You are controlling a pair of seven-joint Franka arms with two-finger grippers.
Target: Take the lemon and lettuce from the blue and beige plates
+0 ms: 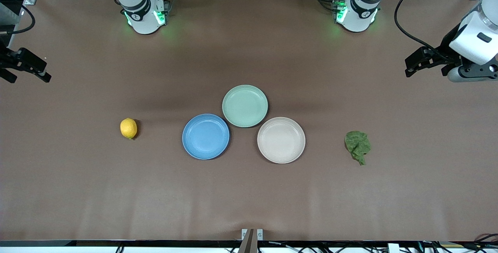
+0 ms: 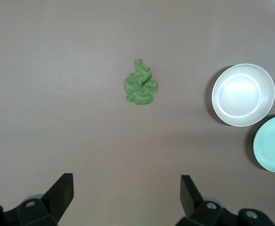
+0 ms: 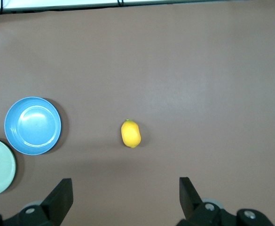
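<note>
The lemon [image 1: 128, 128] lies on the bare table toward the right arm's end, beside the blue plate [image 1: 206, 136]; it also shows in the right wrist view [image 3: 130, 133]. The lettuce [image 1: 358, 146] lies on the bare table toward the left arm's end, beside the beige plate [image 1: 281, 140]; it also shows in the left wrist view [image 2: 141, 86]. Both plates are empty. My right gripper [image 1: 28, 77] [image 3: 125, 184] hangs open and empty high over its end of the table. My left gripper [image 1: 425, 72] [image 2: 126, 182] hangs open and empty high over its end.
An empty pale mint-green plate [image 1: 244, 106] sits close to the blue and beige plates and lies farther from the front camera than both. The brown table surface [image 1: 249, 198] is bare around the lemon and the lettuce.
</note>
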